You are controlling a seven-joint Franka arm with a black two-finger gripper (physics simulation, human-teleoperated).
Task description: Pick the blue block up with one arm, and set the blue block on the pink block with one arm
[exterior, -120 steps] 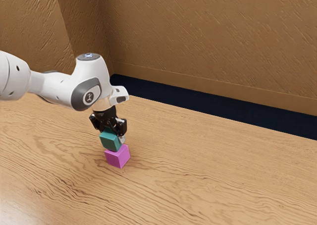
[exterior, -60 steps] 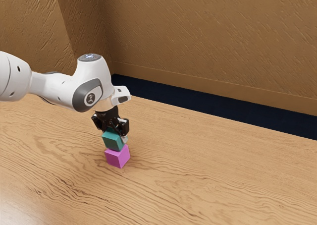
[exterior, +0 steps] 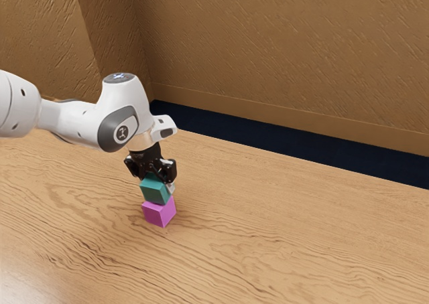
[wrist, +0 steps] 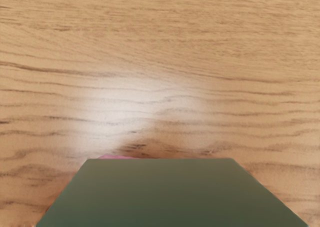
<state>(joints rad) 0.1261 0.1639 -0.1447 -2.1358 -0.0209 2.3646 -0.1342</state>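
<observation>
**Exterior view: the claw sets a blue block on a pink one**

The black gripper (exterior: 157, 181) points straight down, and its two fingers are clamped on the upper sides of the blue block (exterior: 155, 193), which looks more teal than blue. The block's underside appears to meet the top of the pink block (exterior: 159, 213), though I cannot tell whether it is resting with its full weight or only just touching.

The step in hand seems to be the placing. To do it well, I would judge that the hand should stay level, make sure the block is fully seated, then part the fingers gently and rise straight up, so that nothing drags the stack sideways. The two blocks are turned a little differently from each other, so a nudge on release could tip the upper one.

The blue block lies directly under the hand, between the fingertips. In the wrist view it is the broad dark green face (wrist: 170, 192) just below the camera, with a thin pink sliver (wrist: 112, 157) peeping past its far edge.

Beyond the stack spreads the wooden table (exterior: 301, 237). The white arm (exterior: 74, 120) reaches in from the exterior view's left, with brown walls behind.
</observation>
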